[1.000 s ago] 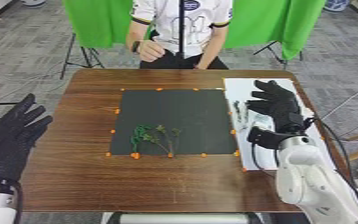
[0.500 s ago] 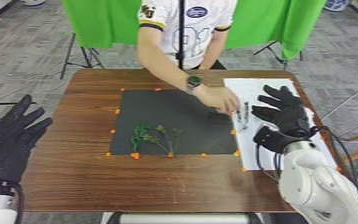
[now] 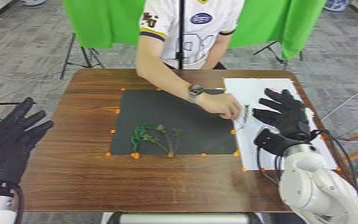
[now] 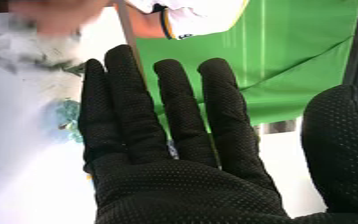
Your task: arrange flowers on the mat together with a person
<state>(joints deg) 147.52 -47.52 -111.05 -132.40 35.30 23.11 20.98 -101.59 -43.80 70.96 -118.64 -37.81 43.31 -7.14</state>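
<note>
Loose sprig (image 3: pixel 246 111) on white sheet (image 3: pixel 254 88), just left of the right hand (image 3: pixel 288 119), between it and the person's hand (image 3: pixel 218 104). Long axis runs roughly front to back, away from the robot. Right hand clearly nearer; left hand (image 3: pixel 10 145) is across the bench (image 3: pixel 78 175), past the mat (image 3: pixel 162 107). Any right-hand pick would likely go sideways left, closing across the stem, but the person's fingertips are right by it, so probably wait or risk a bump.

Right hand: fingers straight, thumb well out, holding nothing. Left: fingers straight, thumb apart, also bare. Whether the person pinches the sprig, can't tell.

Mat matte black, squarish, orange bits (image 3: pixel 135 155) round the edge. On it, near side: curly bright green stem (image 3: pixel 141 134), beside it duller branching stems (image 3: pixel 166 141), starry tips. Blue-green frilly bloom (image 4: pixel 71 114) on the sheet. Gloves dimpled black fabric; bench brown, grained wood. Arrangement looks partly done.
</note>
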